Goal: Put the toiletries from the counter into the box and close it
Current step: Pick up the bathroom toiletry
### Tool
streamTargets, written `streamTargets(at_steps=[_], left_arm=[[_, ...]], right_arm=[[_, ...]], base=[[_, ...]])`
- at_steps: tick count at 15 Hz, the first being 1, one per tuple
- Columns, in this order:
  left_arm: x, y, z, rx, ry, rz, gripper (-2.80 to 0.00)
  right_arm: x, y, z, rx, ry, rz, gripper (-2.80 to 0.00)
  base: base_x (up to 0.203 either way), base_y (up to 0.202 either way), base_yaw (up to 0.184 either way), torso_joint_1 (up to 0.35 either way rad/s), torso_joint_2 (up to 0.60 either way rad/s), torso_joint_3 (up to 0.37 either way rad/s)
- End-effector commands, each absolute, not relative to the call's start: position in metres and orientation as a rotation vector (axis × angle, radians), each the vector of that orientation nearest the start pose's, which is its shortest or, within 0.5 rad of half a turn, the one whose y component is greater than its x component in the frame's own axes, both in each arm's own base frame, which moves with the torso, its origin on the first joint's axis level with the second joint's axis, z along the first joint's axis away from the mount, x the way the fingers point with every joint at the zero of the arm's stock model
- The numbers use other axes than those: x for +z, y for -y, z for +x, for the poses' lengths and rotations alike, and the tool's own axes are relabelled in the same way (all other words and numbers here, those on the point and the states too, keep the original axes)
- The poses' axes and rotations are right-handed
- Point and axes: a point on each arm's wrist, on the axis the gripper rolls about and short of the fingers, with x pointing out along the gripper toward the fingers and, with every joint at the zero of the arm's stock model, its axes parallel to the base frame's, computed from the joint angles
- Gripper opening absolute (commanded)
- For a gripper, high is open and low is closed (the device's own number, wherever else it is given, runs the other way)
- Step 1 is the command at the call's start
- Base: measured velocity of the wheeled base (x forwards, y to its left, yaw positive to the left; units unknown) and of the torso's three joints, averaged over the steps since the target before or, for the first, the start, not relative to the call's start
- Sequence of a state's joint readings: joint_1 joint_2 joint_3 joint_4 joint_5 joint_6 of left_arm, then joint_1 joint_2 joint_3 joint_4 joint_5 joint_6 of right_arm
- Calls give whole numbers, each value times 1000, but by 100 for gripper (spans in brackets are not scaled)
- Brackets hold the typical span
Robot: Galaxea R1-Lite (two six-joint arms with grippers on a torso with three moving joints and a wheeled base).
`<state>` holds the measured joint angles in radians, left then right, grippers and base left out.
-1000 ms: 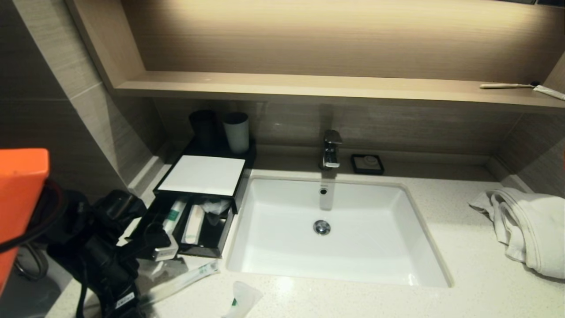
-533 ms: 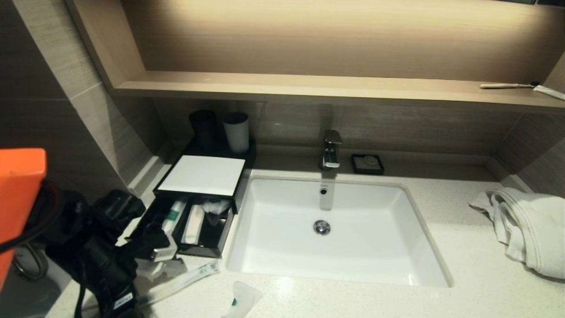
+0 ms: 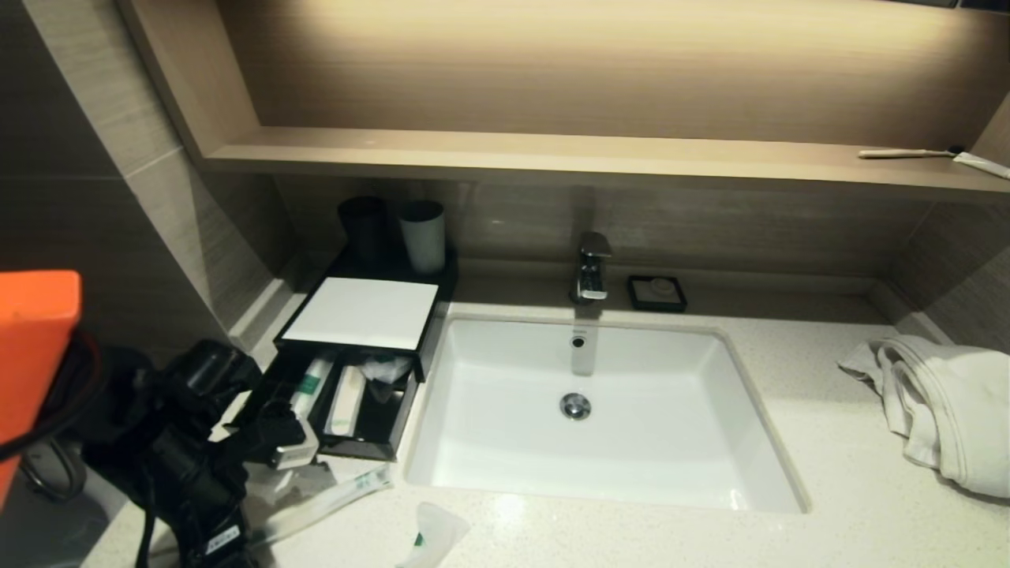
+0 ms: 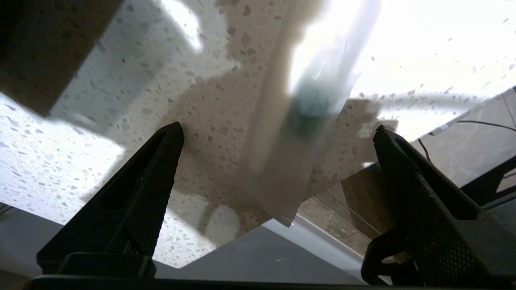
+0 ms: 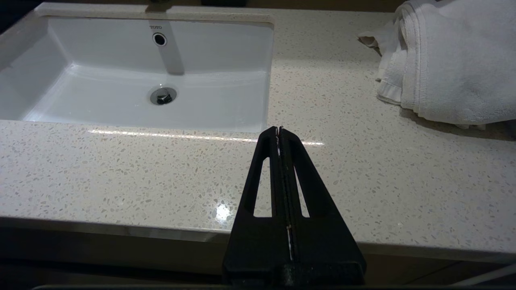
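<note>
While our left gripper (image 4: pixel 278 133) hangs over the counter's front-left corner with its jaws spread wide, a wrapped toiletry packet (image 4: pixel 298 121) with a green patch lies between them on the speckled counter (image 4: pixel 133 80), touching neither finger. From the head view we see that packet (image 3: pixel 331 497) just in front of the open black box (image 3: pixel 359 379), whose drawer holds other packets; its print is too small for us to read. Only our right wrist view shows "TOTO" on the sink (image 5: pixel 153 27), and our right gripper (image 5: pixel 279 131), pressed closed on nothing, at the counter's front edge near the towel (image 5: pixel 451 60).
</note>
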<state>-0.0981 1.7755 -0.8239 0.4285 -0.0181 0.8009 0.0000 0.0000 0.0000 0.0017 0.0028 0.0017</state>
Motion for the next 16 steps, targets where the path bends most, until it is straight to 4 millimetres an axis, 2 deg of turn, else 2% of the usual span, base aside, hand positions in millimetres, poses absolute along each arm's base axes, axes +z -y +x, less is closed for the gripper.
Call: streamTargets(at_steps=[1,12,13,16], left_arm=[[91,25,241,-645,-1260,729,0],[90,24,240,-622,-1251,736,0],[91,24,240,-625,-1252,737,-280],[91,24,239,-629,-1255,736,-280]], right_arm=[[75,0,-23,3,-2,2,-280],[75,0,-23,3,-2,2,-280],[75,0,-23,3,-2,2,-280],[75,0,-23,3,-2,2,-280]], base=[[0,0,0,0,0,0],[0,0,0,0,0,0],[0,0,0,0,0,0],[0,0,0,0,0,0]])
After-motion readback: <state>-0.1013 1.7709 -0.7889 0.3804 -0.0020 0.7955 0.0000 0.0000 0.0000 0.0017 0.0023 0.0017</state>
